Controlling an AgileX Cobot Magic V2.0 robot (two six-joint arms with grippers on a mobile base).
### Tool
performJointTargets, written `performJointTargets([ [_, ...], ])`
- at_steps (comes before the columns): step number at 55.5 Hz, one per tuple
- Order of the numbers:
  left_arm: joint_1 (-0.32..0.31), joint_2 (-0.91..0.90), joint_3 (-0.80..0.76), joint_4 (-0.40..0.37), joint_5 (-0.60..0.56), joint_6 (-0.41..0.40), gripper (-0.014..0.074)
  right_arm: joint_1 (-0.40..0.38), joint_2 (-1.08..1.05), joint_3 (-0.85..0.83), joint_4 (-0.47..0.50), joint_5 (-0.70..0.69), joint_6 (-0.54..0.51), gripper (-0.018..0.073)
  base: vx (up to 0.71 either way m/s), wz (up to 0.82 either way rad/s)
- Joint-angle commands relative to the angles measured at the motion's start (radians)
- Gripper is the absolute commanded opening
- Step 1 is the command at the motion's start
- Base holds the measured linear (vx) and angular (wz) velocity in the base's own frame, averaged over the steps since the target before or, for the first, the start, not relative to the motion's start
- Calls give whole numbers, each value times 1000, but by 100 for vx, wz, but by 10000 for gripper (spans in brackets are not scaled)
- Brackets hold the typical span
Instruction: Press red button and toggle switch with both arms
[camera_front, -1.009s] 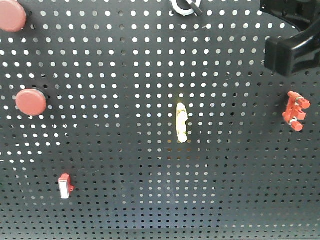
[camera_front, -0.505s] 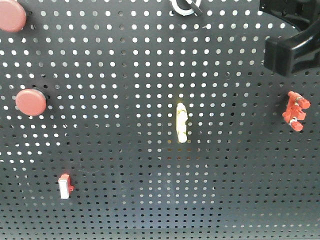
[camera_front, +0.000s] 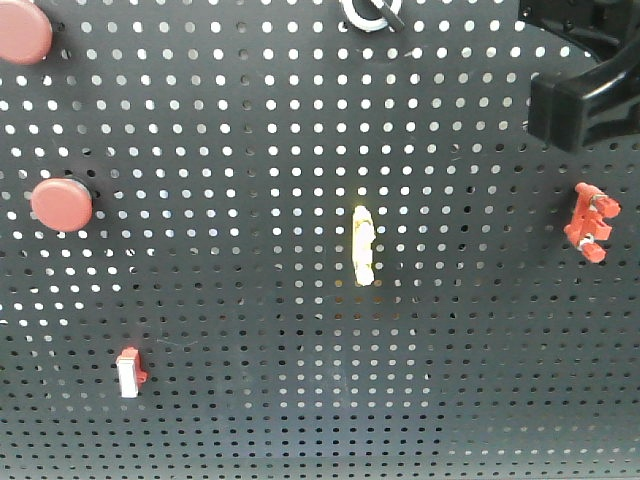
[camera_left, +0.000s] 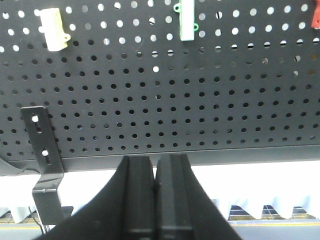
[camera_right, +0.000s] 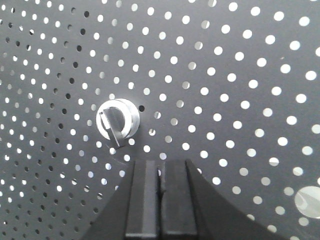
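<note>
Two red buttons (camera_front: 62, 203) (camera_front: 20, 30) sit on the left of the black pegboard (camera_front: 300, 150). The toggle switch (camera_front: 370, 12), a white ring with a black lever, is cut off by the top edge. In the right wrist view the toggle switch (camera_right: 117, 120) lies up and left of my right gripper (camera_right: 160, 167), which is shut on nothing and a short way off the board. My left gripper (camera_left: 156, 165) is shut and empty just below the pegboard's bottom edge (camera_left: 200, 155). A black blurred arm (camera_front: 585, 80) fills the top right corner.
A yellow part (camera_front: 364, 245) is at the board's middle, a red connector (camera_front: 590, 222) at right, and a white rocker in a red frame (camera_front: 130, 372) at lower left. The left wrist view shows a cream part (camera_left: 54, 30), a white-green part (camera_left: 187, 20) and a metal bracket (camera_left: 42, 150).
</note>
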Motion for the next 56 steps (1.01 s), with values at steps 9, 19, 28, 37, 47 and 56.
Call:
performJointTargets([
  [9, -2, -5, 3, -1, -84, -11, 2, -1, -12, -24, -42, -52, 5, 0, 0, 0],
  [19, -2, -5, 3, -1, -84, -11, 2, -1, -12, -24, -42, -44, 5, 0, 0, 0],
  [28, -2, -5, 3, -1, -84, -11, 2, -19, -53, 21, -5, -49, -8, 0, 0, 0],
  [37, -2, -5, 3, -1, -84, -11, 2, -160, -215, 240, 188, -101, -8, 0, 0, 0],
  [47, -2, -5, 3, -1, -84, -11, 2, -456, -503, 605, 458, -167, -58, 0, 0, 0],
  [56, -2, -5, 3, -1, -84, -11, 2, -671, -783, 877, 559, -162, -210, 0, 0, 0],
])
